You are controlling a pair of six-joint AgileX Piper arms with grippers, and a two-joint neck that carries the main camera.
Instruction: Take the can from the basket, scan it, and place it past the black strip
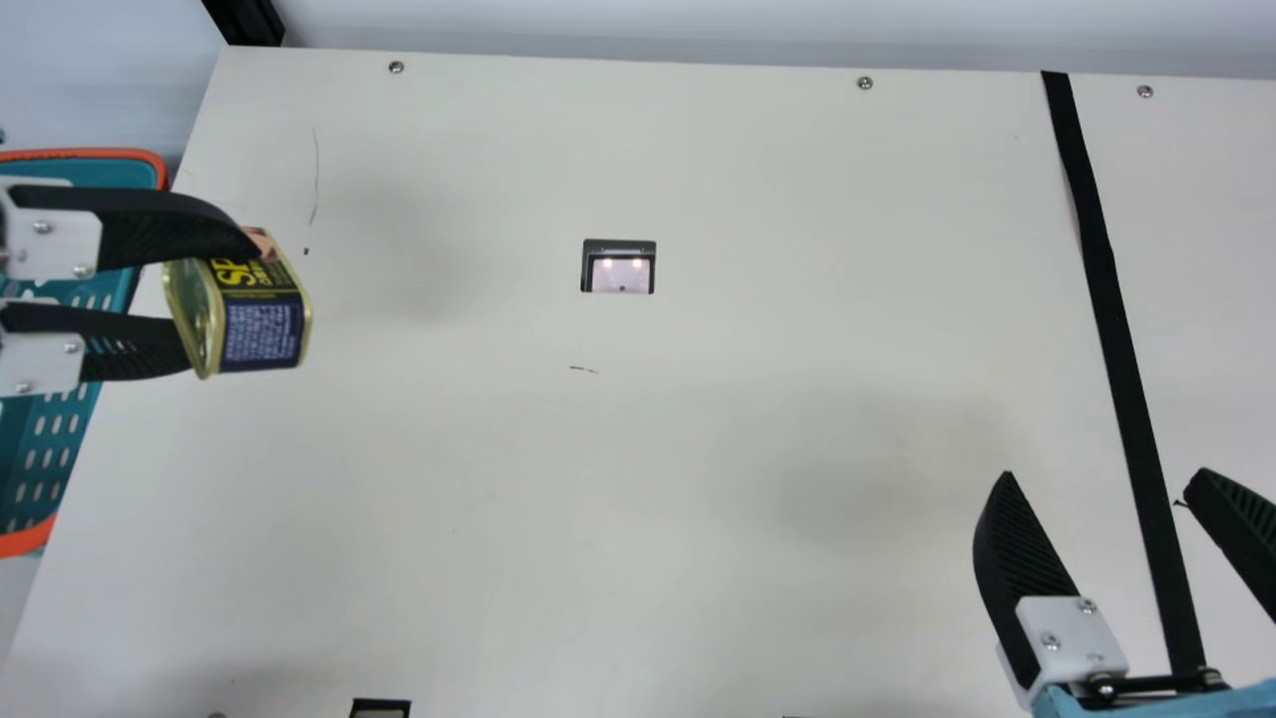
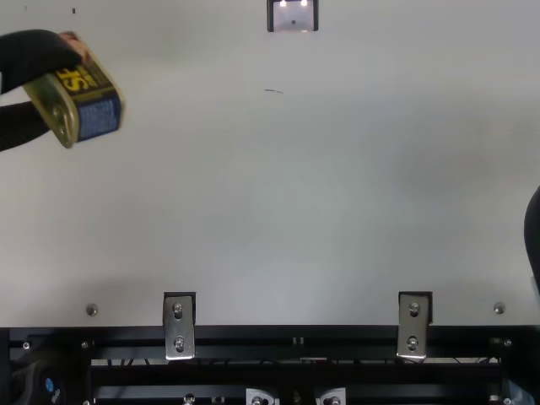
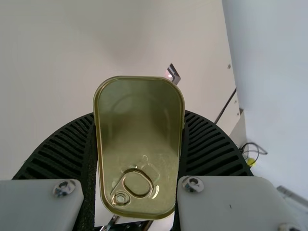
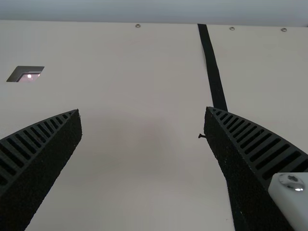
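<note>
The left gripper (image 1: 223, 299) is closed on a gold-coloured metal can with rounded corners (image 1: 264, 334), one black ribbed finger pressing each side, and holds it over the cream table (image 1: 648, 519) just inside that surface's left edge. The can's wrapper carries large yellow lettering on a black band, a blue panel with rows of small pale print, and a patch of pinkish picture near the upper fingertip. Its bare end faces back toward the gripper, and the left wrist view shows a ring pull lying on that plain, unprinted metal. The can is well apart from the scanner, a dark-framed glass window with two bright spots (image 1: 619, 271), set into the table between its left edge and the black strip, closer to the far edge than the near one. The long matte black strip (image 1: 1107, 289) runs from the far edge toward the near edge, in the right part of the table; the can is on the left side of it. Beyond the left edge stands a teal plastic basket with slotted walls and an orange rim (image 1: 140, 155). The right gripper (image 1: 1105, 477) is open, its fingers wide apart with nothing between them, above the table near the strip's near end.
</note>
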